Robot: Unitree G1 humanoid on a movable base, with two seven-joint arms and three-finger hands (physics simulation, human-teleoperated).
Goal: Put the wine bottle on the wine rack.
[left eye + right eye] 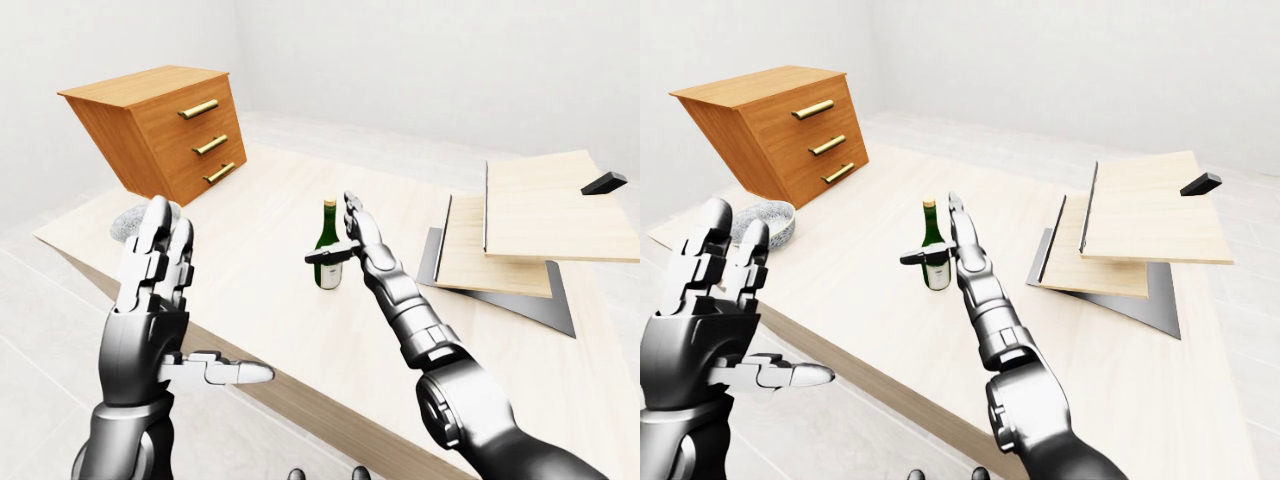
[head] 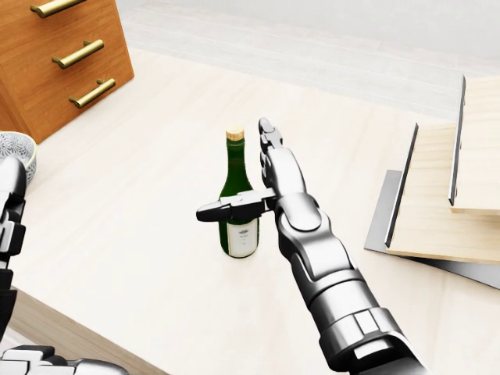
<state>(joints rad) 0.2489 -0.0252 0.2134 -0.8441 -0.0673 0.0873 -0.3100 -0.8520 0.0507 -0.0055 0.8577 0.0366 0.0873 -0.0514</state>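
A green wine bottle (image 2: 244, 234) with a gold cap and white label stands upright on the pale wooden table (image 2: 148, 203). My right hand (image 2: 248, 178) is open beside it: the straight fingers (image 2: 269, 152) rise just right of the neck, and the thumb (image 2: 223, 209) crosses the bottle's body. No finger curls round the glass. The wine rack (image 1: 490, 262), slanted wooden boards on a dark metal base, sits at the table's right. My left hand (image 1: 205, 300) is held up open at the lower left, clear of the table edge.
A tilted wooden dresser (image 1: 165, 130) with brass handles stands at the table's upper left, with a grey patterned bowl (image 1: 765, 222) below it. A small black block (image 1: 603, 183) rests on the rack's top board. Bare tabletop lies between bottle and rack.
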